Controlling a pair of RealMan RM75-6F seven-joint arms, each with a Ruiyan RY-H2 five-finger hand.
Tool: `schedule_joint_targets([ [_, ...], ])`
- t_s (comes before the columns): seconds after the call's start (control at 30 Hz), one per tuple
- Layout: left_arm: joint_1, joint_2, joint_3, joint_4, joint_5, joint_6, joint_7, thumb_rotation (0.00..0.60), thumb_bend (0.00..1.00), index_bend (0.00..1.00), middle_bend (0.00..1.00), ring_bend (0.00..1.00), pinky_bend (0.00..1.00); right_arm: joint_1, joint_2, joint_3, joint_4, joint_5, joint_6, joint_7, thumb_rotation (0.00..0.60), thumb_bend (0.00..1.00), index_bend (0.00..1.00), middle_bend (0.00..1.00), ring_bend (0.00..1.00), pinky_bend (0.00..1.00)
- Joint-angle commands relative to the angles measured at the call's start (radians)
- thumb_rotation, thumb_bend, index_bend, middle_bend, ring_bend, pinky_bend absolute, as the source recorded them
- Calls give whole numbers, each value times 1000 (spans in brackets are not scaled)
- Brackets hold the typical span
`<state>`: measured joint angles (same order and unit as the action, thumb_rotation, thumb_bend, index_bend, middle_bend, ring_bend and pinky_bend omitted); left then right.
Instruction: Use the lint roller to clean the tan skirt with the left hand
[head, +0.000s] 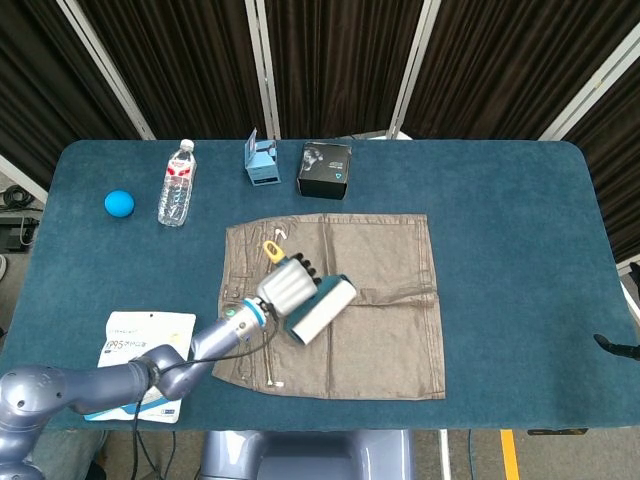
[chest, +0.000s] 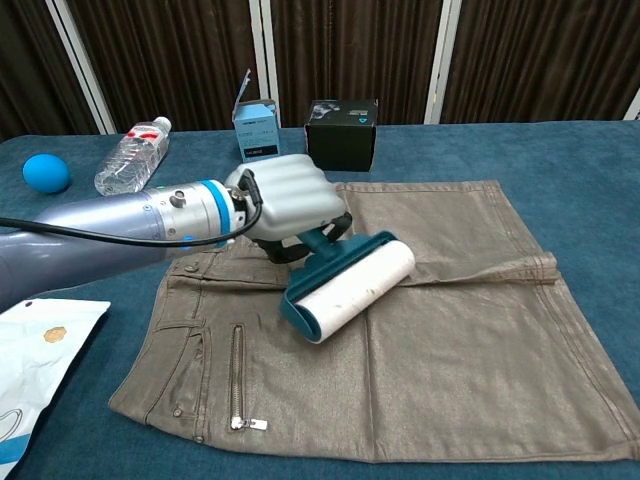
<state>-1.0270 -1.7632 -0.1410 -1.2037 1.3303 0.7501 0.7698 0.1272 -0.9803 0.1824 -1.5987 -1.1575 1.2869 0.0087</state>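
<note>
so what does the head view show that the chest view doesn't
Only the head view shows the whole blue table with all its edges, the full mask packet, and the floor below. Only the chest view shows the skirt's zipper up close. Both share the left robot hand holding the lint roller on the tan skirt, plus the blue ball, water bottle and two boxes.
</note>
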Motion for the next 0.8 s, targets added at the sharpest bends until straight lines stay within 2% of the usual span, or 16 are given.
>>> schedule_joint_targets([
  [0.03, -25, -34, 2, -20, -8, -6, 39, 600, 762, 541, 446, 372, 429, -6, 7, 2, 1, 0, 5, 15, 600, 0, 0, 0, 0, 0],
  [0.47, -58, -71, 38, -38, -16, -7, 131, 600, 761, 550, 450, 376, 434, -16, 17, 0, -2, -7, 18, 29, 600, 0, 0, 0, 0, 0],
  [0.8, -25, 9, 73, -17, -23, 20, 120, 600, 761, 552, 452, 379, 436, -15, 14, 0, -2, -9, 20, 22, 600, 0, 0, 0, 0, 0],
])
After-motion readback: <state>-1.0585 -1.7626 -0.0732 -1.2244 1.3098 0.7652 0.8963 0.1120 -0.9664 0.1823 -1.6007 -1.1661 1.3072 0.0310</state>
